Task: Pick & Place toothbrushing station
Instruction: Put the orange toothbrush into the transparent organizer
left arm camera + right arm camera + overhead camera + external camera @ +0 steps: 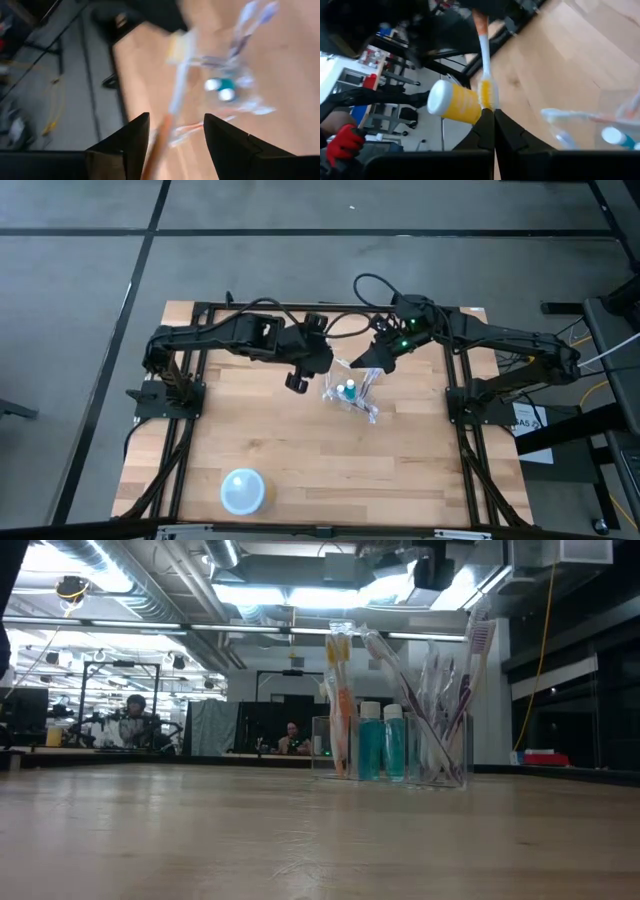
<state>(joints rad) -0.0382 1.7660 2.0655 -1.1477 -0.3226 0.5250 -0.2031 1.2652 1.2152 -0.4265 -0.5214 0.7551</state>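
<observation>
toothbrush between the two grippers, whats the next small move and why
Probably close the left gripper: the right one's jaws are shut on the toothbrush at the bristle end, while the left gripper already straddles the orange handle end, so the left could then carry it to the clear cup.
</observation>
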